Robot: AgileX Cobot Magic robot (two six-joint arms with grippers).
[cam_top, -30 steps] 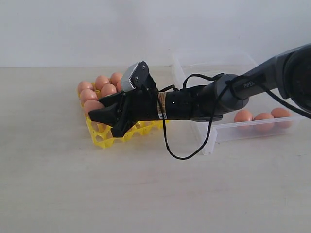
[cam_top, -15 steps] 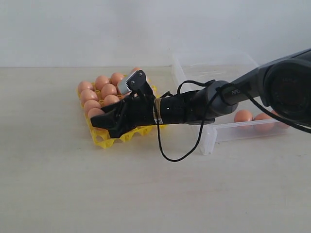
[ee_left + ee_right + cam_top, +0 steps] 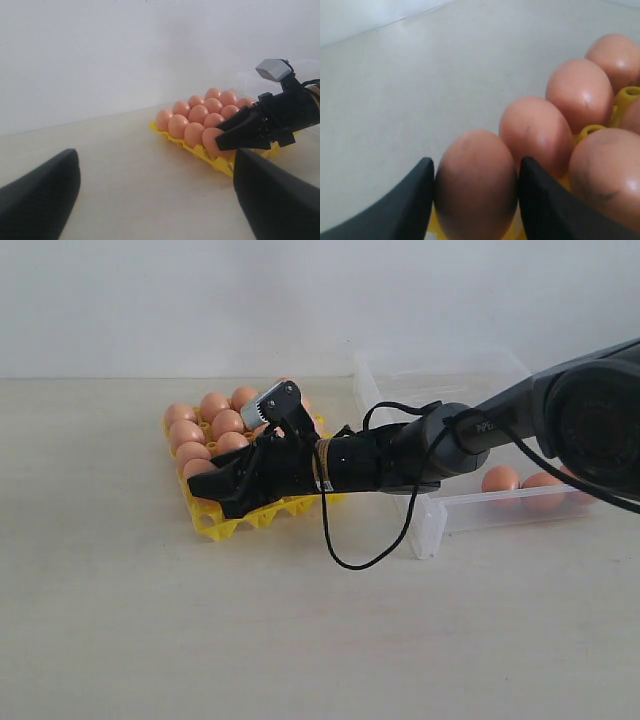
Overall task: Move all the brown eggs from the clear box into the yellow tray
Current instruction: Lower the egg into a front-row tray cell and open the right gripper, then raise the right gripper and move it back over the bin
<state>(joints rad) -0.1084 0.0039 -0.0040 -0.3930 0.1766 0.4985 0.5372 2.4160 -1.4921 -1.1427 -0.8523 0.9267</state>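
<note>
My right pincer [image 3: 205,492] is clamped on one brown egg [image 3: 476,185], a finger against each side, at the near corner of the yellow tray [image 3: 215,527]. Behind it, other eggs [image 3: 215,415] fill the cups. More eggs [image 3: 541,483] lie in the clear box [image 3: 440,515]. My left pincer [image 3: 156,155] hangs released above the desk [image 3: 150,620].

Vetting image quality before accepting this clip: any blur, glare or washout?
Exterior view: soft even light, clear box fades into the pale wall. Left wrist view: left pincer looms dark and blurred. Right wrist view: nearest brown egg is very close and soft-focused.
</note>
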